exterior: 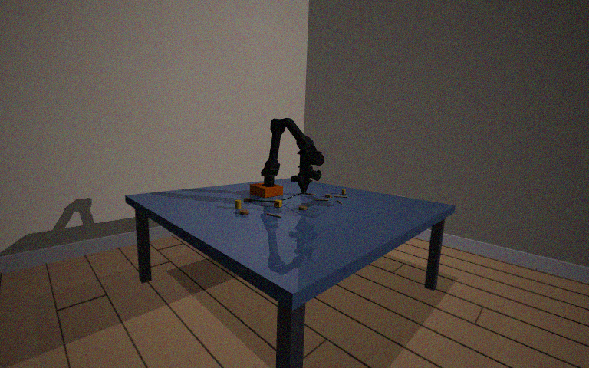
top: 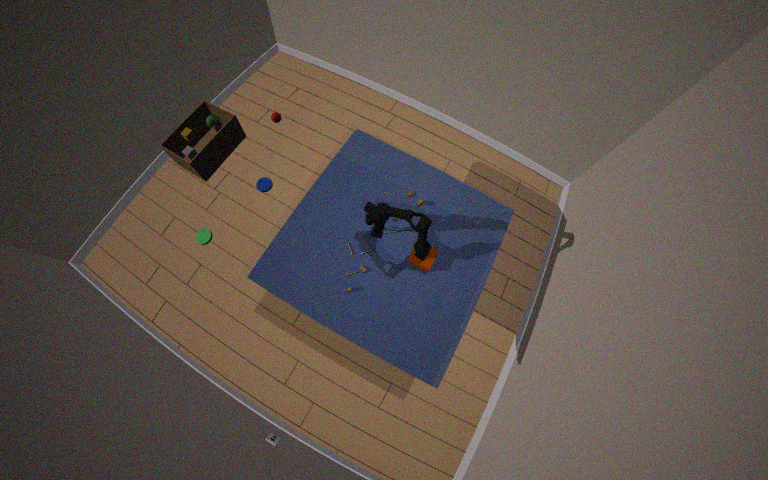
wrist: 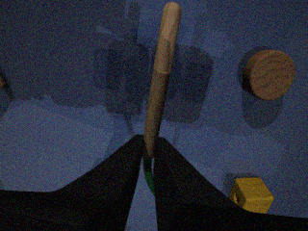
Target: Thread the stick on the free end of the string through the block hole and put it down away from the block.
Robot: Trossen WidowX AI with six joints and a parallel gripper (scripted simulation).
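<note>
My gripper (top: 378, 234) (exterior: 304, 192) (wrist: 149, 142) is shut on one end of the wooden stick (wrist: 164, 55), a little above the table. The stick points away from the fingers, toward the top of the wrist view. The green string (wrist: 148, 175) (exterior: 284, 198) runs back from the held end between the fingers, and crosses low toward the button (exterior: 247, 199) near the base. The arm hides that button in the top view. The yellow block (top: 395, 219) (exterior: 278, 203) (wrist: 255, 194) sits on the table, its hole visible on one face; the string is outside it.
A loose wooden disc (wrist: 270, 74) (exterior: 302, 208) lies near the block. Another disc (top: 409, 193) (exterior: 244, 211), a yellow cylinder (top: 420, 202) (exterior: 238, 204) and a loose stick (top: 389, 194) (exterior: 272, 215) lie beyond it. Several sticks and small pieces lie on the other side. The orange base (exterior: 266, 190) carries the arm.
</note>
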